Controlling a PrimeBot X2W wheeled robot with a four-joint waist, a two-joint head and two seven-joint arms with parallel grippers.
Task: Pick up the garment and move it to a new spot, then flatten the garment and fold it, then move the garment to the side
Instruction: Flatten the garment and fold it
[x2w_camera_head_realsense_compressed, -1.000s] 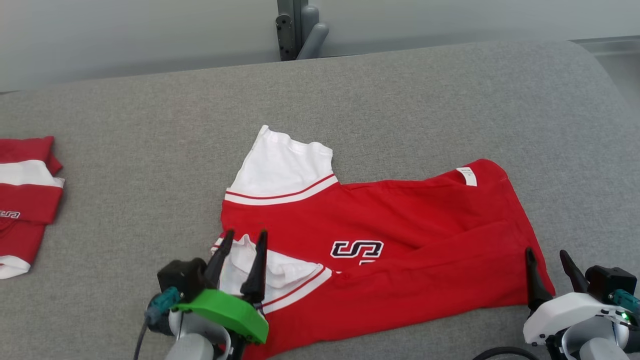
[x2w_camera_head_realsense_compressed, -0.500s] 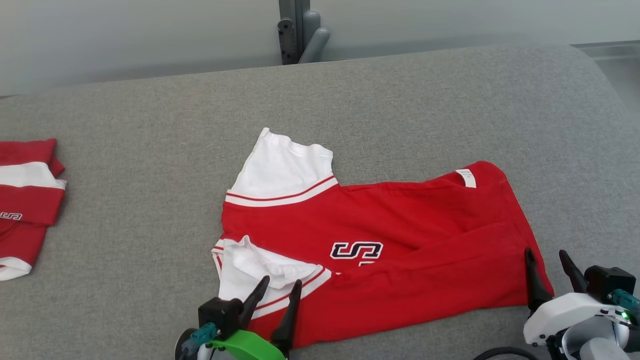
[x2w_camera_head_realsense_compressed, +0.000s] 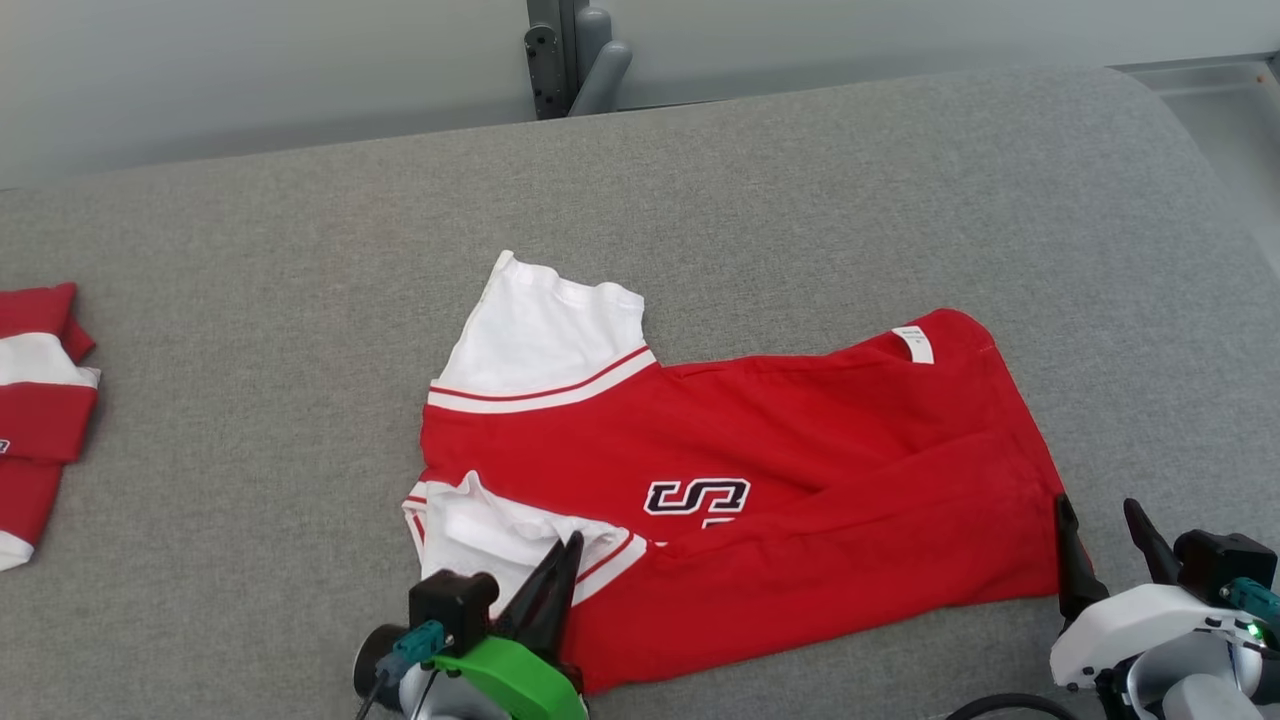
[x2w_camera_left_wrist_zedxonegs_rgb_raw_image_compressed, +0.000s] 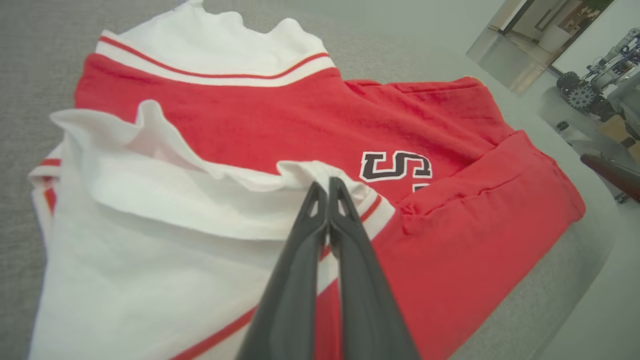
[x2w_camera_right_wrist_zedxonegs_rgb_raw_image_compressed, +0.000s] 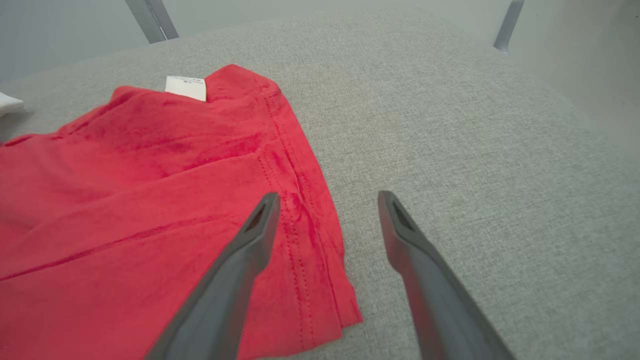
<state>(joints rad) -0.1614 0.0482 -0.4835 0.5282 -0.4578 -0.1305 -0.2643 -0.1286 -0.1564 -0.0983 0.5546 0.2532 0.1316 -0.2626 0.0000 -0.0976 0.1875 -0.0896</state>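
Far left: a second red-and-white garment (x2w_camera_head_realsense_compressed: 35, 420) lies folded at the edge of the grey padded table (x2w_camera_head_realsense_compressed: 300, 250), well apart from the work.

Left of centre: the left gripper (x2w_camera_head_realsense_compressed: 570, 545) has its jaws closed on nothing, just above the white near sleeve (x2w_camera_left_wrist_zedxonegs_rgb_raw_image_compressed: 165, 200).

Centre: the garment (x2w_camera_head_realsense_compressed: 780, 440) lies on the table, roughly flat, with its lower edge folded up over the body, the lettering partly covered and the far sleeve spread out.

Right: the right gripper (x2w_camera_head_realsense_compressed: 1095, 505) stands with its jaws apart and empty at the hem corner (x2w_camera_right_wrist_zedxonegs_rgb_raw_image_compressed: 345, 310), one finger over the cloth, the other over bare table.

Risks, in my judgement: a shallow pinch may slip when pulled. One-handed pulling would drag and bunch the body, since the hem end is unheld. The right jaws could close on a single layer.

Clearance: there is ample bare table beyond the garment and to its left. The near edge is close, and the table's rounded right end lies just beyond the right gripper.
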